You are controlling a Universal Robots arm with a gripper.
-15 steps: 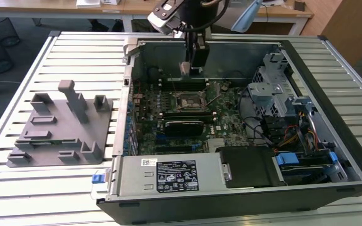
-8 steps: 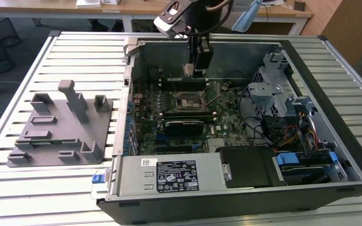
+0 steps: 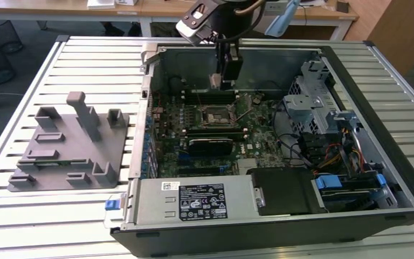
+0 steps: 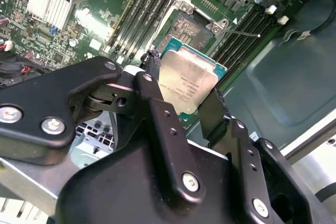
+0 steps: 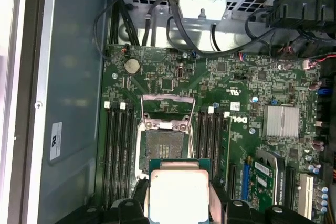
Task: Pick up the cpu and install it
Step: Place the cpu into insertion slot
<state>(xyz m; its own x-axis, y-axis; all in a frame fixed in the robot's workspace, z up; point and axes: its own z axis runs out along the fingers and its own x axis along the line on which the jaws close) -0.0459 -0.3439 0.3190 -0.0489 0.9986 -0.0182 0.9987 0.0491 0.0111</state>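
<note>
The cpu (image 4: 187,80) sits clamped in the hand (image 4: 185,92). Its silvery-grey top plate faces the camera in both wrist views, and a thin green border shows round the plate. The two black fingers (image 4: 167,129) press on opposite edges of the chip, closed only as far as its width allows.

In the first wrist view the cpu (image 5: 177,190) overlaps one edge of the socket (image 5: 163,148) without sitting in it. The rest of the socket's dark square bed lies uncovered. The socket's metal frame (image 5: 167,109) looks swung back off the bed. Rows of long black memory slots (image 5: 118,150) run along both sides of the socket.

In the exterior view the hand (image 3: 223,82) hangs from the arm inside the open computer case (image 3: 408,178), with the chip held clear of the green motherboard (image 3: 261,135). The socket (image 3: 214,114) lies just beside the spot under the fingertips.

A finned silver heat sink (image 5: 282,120) stands on the board well apart from the socket. A round coin cell (image 5: 132,66) sits near the board's edge.

The case lies on its side on a slatted white desk (image 3: 84,59). A grey plastic holder block (image 3: 70,145) with upright posts rests on the desk at the exterior view's left, beside the case.
</note>
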